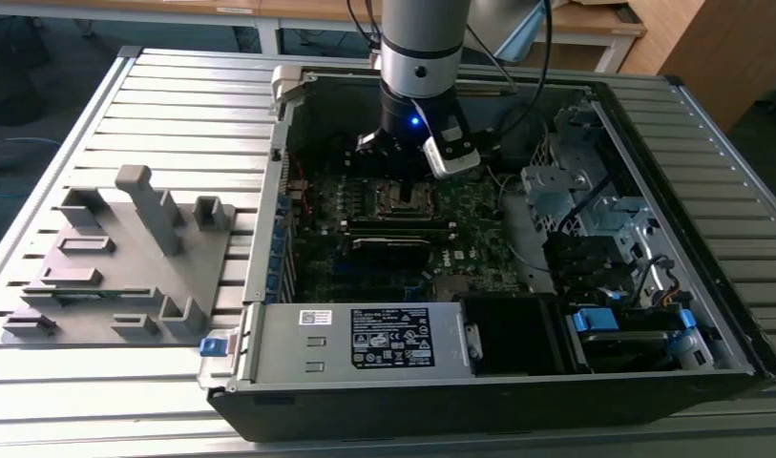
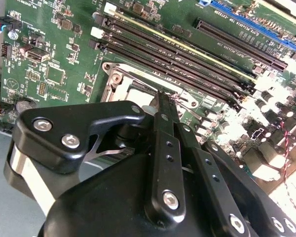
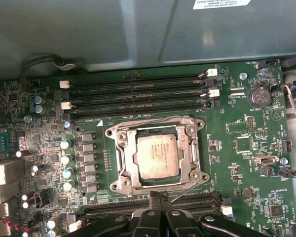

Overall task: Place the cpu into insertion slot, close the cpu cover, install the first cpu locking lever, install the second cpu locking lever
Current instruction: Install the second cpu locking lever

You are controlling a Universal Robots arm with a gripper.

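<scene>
The cpu (image 3: pixel 158 156) already sits in the insertion slot (image 3: pixel 195 170) on the green motherboard (image 3: pixel 246 143), its dull silver top facing up. The cpu cover (image 3: pixel 126 163) lies flat around it as a metal frame, the chip showing through the cut-out middle, so the cover appears to be closed. From the socket's corner nearest the gripper a thin wire locking lever (image 3: pixel 183 192) sticks out at a slant, apparently not yet latched down; its free end reaches toward the fingertips. A second wire lever (image 3: pixel 153 120) runs along the far edge of the socket, next to the long black memory slots (image 3: pixel 138 91).

The gripper (image 3: pixel 159 195) stands just beside the socket, at the edge that faces away from those memory slots. The socket lies directly ahead of the fingertips, and the slanted lever runs diagonally from the socket corner toward them. In both wrist views the two black fingers (image 2: pixel 165 128) are pressed together with no gap between them, and nothing appears to be clamped. Whether their tips touch the lever wire is hard to tell, though they are very near it.

In the exterior view the arm reaches down into the open computer case (image 1: pixel 693 315), which lies on a slatted metal desk (image 1: pixel 171 105).
</scene>
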